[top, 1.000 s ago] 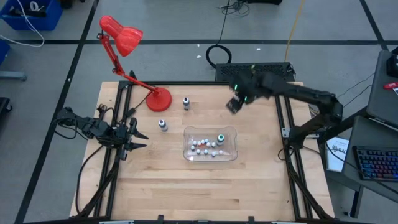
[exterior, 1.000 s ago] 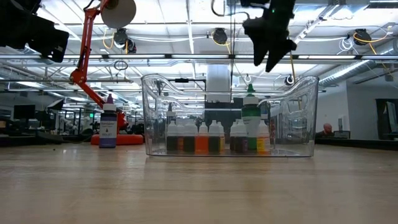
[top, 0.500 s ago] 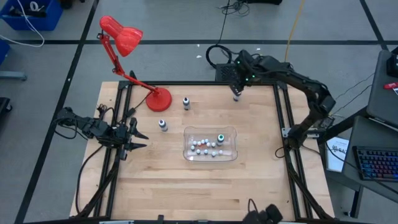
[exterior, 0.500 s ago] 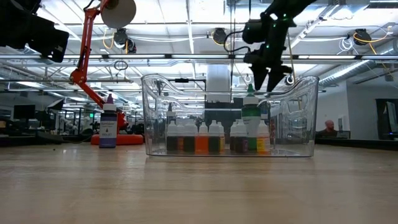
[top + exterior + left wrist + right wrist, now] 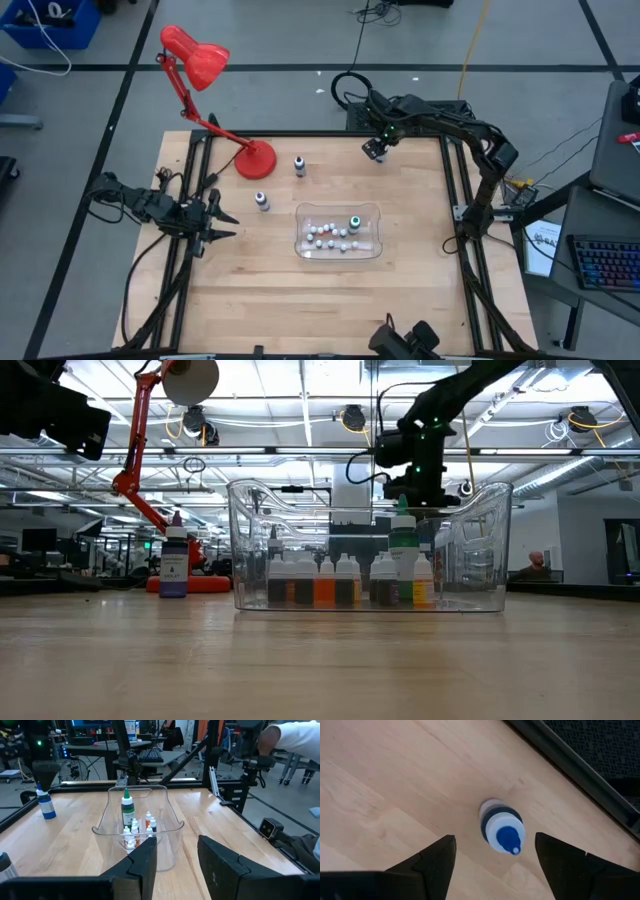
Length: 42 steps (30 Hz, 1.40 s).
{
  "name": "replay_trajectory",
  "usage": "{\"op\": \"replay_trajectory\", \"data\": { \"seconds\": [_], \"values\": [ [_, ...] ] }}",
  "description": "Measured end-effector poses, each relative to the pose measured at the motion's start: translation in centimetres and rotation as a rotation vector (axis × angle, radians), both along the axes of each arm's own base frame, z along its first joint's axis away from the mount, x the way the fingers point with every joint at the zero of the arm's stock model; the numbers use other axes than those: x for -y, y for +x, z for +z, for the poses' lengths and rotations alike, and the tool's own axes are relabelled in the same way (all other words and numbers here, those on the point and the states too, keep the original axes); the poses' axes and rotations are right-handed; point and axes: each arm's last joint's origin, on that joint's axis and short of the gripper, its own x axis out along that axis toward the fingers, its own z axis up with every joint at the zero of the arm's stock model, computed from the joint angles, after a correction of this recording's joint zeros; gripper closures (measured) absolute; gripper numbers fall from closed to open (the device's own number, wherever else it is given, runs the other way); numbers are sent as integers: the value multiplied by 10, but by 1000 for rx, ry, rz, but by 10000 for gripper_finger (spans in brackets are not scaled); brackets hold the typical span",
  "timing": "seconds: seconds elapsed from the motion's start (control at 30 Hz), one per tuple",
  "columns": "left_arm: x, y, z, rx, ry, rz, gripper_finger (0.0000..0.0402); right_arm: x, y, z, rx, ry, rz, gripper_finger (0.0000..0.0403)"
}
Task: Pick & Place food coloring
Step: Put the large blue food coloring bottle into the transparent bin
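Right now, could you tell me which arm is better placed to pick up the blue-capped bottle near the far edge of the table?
The right: its gripper hangs directly over that bottle, jaws open. The left gripper waits at the left edge.

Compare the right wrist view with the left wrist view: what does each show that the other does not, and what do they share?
Only the right wrist view shows the blue-capped bottle from above, between the open fingers of the right end effector. Only the left wrist view shows the clear bin holding small bottles and a taller green-capped bottle, and the open left end effector. Both show the wooden table and the same blue-capped bottle.
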Motion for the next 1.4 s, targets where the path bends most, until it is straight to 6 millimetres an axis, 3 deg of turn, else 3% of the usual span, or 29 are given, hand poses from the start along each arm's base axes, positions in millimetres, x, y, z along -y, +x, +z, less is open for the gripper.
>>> {"op": "replay_trajectory", "data": {
  "seconds": [0.5, 1.17, 1.4],
  "values": [
    [0, 0, 0, 0, 0, 0, 256, 11, -5, -8, -6, 4, -33, 150],
    [0, 0, 0, 0, 0, 0, 256, 11, -6, -8, -4, 8, -45, 173],
    [0, 0, 0, 0, 0, 0, 256, 8, -9, -23, -17, 22, -50, 172]
  ]
}}
